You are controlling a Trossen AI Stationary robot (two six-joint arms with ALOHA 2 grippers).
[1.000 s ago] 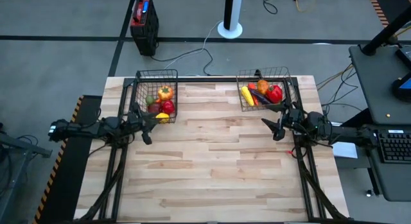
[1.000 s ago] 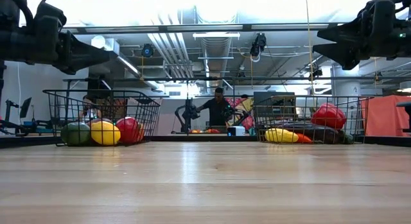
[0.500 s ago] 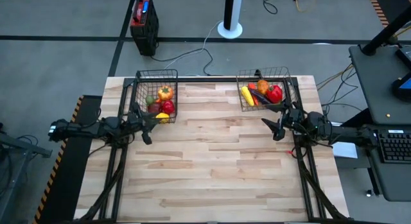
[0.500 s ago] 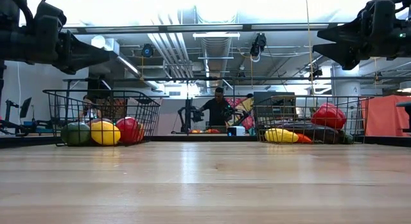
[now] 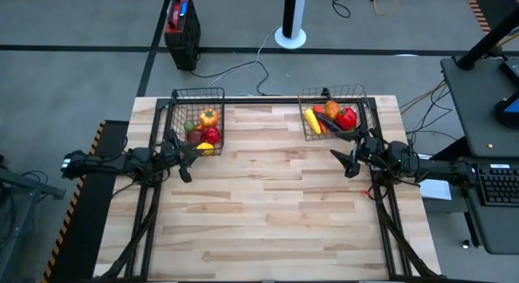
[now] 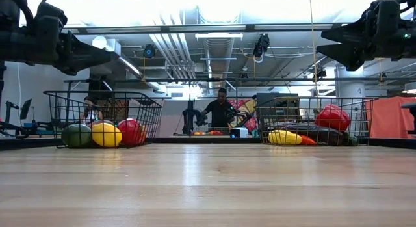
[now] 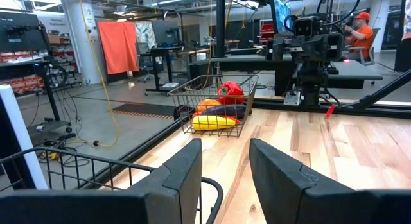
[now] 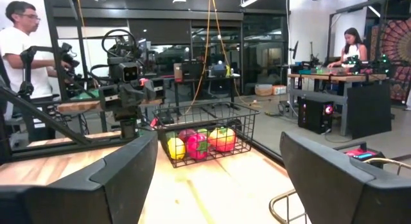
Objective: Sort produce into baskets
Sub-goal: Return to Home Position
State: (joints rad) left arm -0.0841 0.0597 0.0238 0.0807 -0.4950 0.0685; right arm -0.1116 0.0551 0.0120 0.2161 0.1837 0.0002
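Observation:
Two dark wire baskets stand at the table's far edge. The left basket (image 5: 197,121) holds an orange-yellow pepper, a red fruit, a green one and a yellow lemon. The right basket (image 5: 332,113) holds a red pepper, corn, a purple eggplant and an orange piece. My left gripper (image 5: 186,161) is partly closed and empty above the table's left side, just near of the left basket. My right gripper (image 5: 347,163) is open and empty above the right side, near of the right basket.
A black-and-red box (image 5: 182,22) stands on the floor beyond the table. A white post base (image 5: 290,36) and cables lie to the right of it. The wooden table top (image 5: 268,202) is bare in the middle and near part. People show in the room beyond.

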